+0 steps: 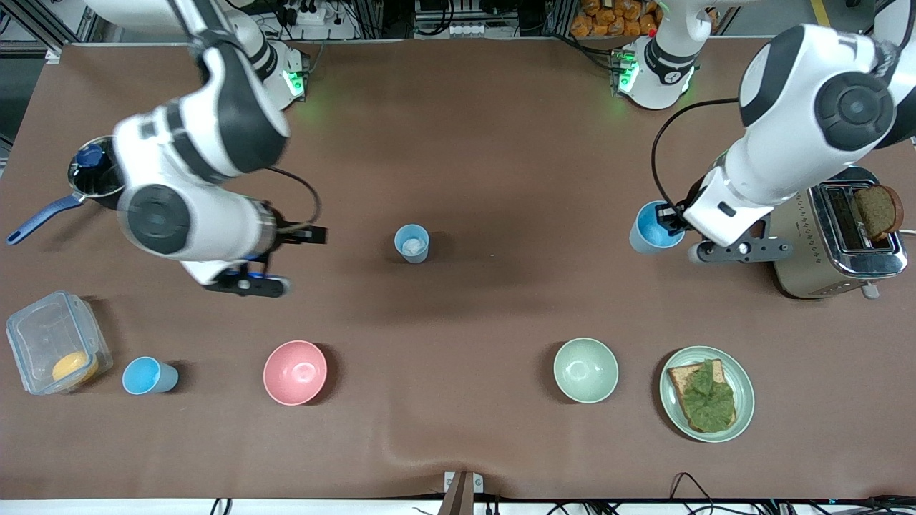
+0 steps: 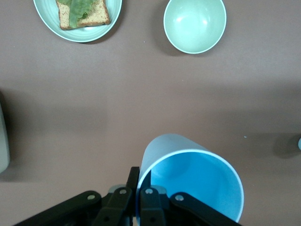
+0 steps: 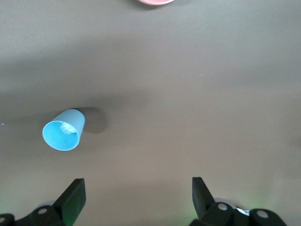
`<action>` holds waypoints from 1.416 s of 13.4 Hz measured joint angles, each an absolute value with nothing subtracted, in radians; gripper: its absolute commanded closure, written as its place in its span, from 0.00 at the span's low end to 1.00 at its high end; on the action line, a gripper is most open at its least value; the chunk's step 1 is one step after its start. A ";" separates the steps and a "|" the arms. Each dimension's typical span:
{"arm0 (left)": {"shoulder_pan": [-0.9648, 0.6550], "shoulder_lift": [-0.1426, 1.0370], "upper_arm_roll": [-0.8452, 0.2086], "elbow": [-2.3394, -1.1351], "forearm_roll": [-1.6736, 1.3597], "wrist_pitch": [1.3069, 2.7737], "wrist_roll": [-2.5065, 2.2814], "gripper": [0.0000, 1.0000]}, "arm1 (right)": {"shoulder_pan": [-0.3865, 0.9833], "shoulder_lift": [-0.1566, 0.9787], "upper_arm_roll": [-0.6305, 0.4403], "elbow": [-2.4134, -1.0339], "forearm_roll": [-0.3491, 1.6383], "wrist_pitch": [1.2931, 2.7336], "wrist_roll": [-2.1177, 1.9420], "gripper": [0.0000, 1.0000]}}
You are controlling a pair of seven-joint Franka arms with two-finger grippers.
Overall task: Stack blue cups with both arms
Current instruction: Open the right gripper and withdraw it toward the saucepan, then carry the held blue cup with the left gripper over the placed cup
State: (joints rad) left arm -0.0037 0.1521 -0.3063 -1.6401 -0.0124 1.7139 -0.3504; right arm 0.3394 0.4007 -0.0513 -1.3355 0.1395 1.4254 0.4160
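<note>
Left tool was clamped on the rim of a bright blue cup, one finger inside the wall and one outside, as we saw in the left wrist view, where the cup hung mouth-up above the bare desk. We saw this held cup beside the toaster, over the left arm's end of the desk.

Right tool hung with its fingers spread wide apart and nothing between them, over the desk toward the right arm's end. We found the paler blue cup, with a whitish inside, standing upright near the middle of the desk; the right wrist view showed it well apart from that tool. A third blue cup stood at the right arm's end, nearer to the front camera, just beside a clear lidded box holding something orange.

We noted a pink bowl and a pale green bowl nearer to the front camera than the middle cup, and beside the green bowl a green plate bearing a slice of bread topped with lettuce. A dark slice stood in the toaster. A saucepan with a blue handle sat at the right arm's end.
</note>
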 measured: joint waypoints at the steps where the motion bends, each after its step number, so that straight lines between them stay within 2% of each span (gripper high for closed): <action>1: -0.004 0.154 -0.310 -1.641 -0.013 1.713 -0.350 1.00 | 0.305 0.364 -0.049 -1.358 0.137 1.424 0.403 0.00; 5: -0.012 0.170 -0.319 -1.645 -0.013 1.724 -0.350 1.00 | 0.151 0.216 -0.045 -1.481 0.123 1.442 0.215 0.00; 7: -0.011 0.171 -0.319 -1.645 -0.013 1.725 -0.350 1.00 | 0.096 0.162 -0.045 -1.523 0.049 1.473 0.043 0.00; 11: -0.011 0.171 -0.320 -1.632 -0.014 1.732 -0.350 1.00 | 0.083 0.112 -0.040 -1.537 -0.136 1.493 -0.079 0.00; 16: -0.052 0.168 -0.355 -1.572 -0.097 1.732 -0.426 1.00 | 0.048 0.062 -0.039 -1.537 -0.068 1.516 -0.098 0.00; 19: -0.185 0.199 -0.369 -1.559 -0.126 1.741 -0.661 1.00 | 0.023 0.042 -0.043 -1.539 -0.040 1.538 -0.104 0.00</action>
